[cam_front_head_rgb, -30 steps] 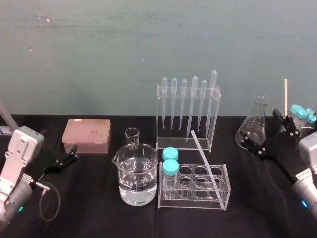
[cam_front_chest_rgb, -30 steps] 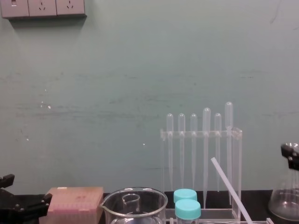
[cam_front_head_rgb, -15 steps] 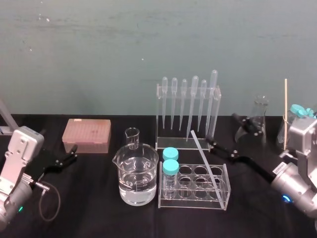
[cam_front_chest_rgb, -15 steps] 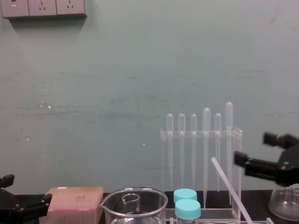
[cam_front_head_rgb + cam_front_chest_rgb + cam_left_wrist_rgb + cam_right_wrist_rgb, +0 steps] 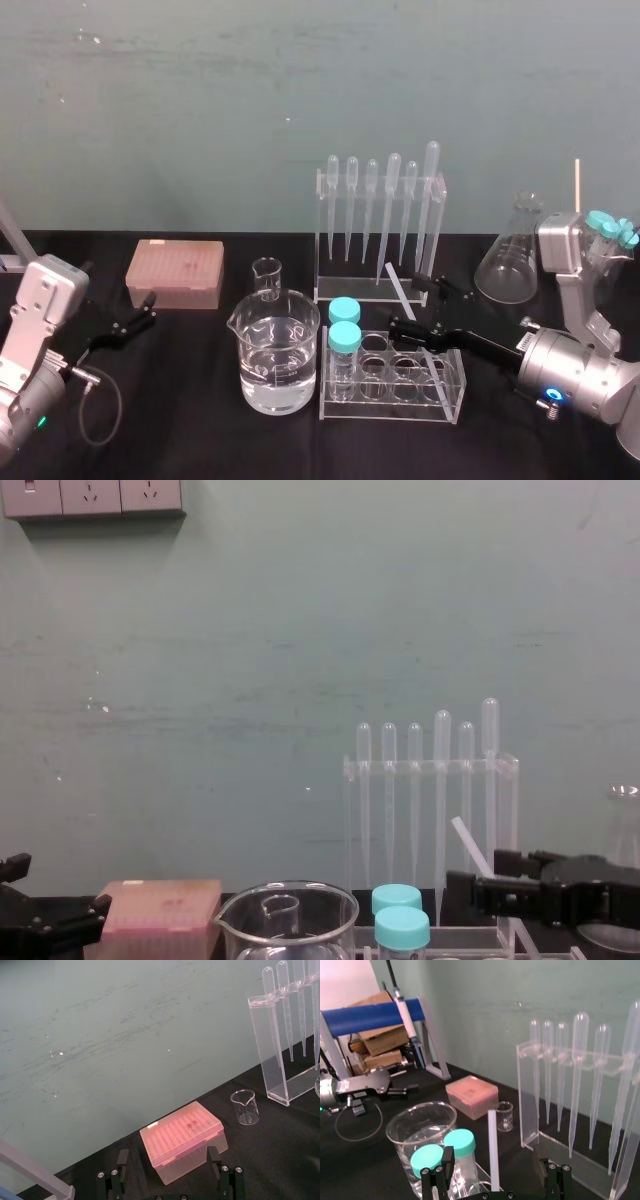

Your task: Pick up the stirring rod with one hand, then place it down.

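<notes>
Stirring rod (image 5: 396, 284) leans at a slant in the clear tube rack (image 5: 395, 405), lower end in a right-hand hole, upper end pointing up and back toward the pipette stand (image 5: 380, 225).

Head view: right gripper (image 5: 419, 306) reaches in from the right at the rod's upper half, jaws spread with one finger on each side of the rod. Left gripper (image 5: 128, 322) rests low on the black table (image 5: 200, 420), just in front of the pink box (image 5: 175, 272). A beaker of water (image 5: 278, 350) stands left of the rack, and two teal-capped tubes (image 5: 343, 325) sit in the rack's left holes.

Left wrist view: left gripper (image 5: 167, 1162) has its jaws wide apart with nothing between them; the pink box (image 5: 182, 1140) lies beyond.

Right wrist view: the rod (image 5: 492, 1135) rises midway between the fingers (image 5: 443, 1172) of the right gripper (image 5: 493, 1170); gaps show on both sides, no contact.

Chest view: right gripper (image 5: 478, 876) is level with the rod (image 5: 466, 840) just below its top end. The left gripper (image 5: 40, 920) is at the lower left.
</notes>
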### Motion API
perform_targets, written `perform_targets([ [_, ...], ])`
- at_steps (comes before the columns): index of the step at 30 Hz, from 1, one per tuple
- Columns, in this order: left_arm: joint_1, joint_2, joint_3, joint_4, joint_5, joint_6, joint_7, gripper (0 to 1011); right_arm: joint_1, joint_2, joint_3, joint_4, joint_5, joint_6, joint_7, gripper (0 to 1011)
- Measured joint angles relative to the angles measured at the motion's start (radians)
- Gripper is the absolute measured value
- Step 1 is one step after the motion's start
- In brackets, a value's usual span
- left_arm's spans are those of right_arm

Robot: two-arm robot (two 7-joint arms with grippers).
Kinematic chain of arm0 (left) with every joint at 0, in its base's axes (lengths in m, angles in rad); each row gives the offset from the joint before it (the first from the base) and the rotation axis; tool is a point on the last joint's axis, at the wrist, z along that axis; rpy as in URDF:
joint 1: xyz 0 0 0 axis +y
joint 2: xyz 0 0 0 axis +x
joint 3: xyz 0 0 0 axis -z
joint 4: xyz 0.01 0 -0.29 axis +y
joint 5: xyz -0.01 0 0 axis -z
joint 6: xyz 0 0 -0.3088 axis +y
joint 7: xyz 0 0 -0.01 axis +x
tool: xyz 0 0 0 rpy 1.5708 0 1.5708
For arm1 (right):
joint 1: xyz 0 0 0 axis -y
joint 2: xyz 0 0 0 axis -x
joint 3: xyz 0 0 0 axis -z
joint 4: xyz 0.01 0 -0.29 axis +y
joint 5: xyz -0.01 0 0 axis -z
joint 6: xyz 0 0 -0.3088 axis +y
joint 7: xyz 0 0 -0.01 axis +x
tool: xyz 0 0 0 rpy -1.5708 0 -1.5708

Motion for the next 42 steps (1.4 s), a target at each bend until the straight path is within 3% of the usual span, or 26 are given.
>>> perform_targets([
  [7, 0.000, 0.000, 0.000, 0.000, 0.000, 0.000, 0.000, 1000, 0.021, -0.023, 0.004, 0.045, -0.015, 0.043, -0.014, 1003],
  [26, 0.000, 0.000, 0.000, 0.000, 0.000, 0.000, 0.000, 1000, 0.016, -0.019, 0.005, 0.035, -0.018, 0.033, -0.016, 998],
  [36, 0.000, 0.000, 0.000, 0.000, 0.000, 0.000, 0.000, 1000, 0.015, -0.018, 0.005, 0.033, -0.018, 0.031, -0.017, 764],
  [42, 0.000, 0.000, 0.000, 0.000, 0.000, 0.000, 0.000, 1000, 0.014, -0.017, 0.005, 0.033, -0.018, 0.031, -0.018, 567],
])
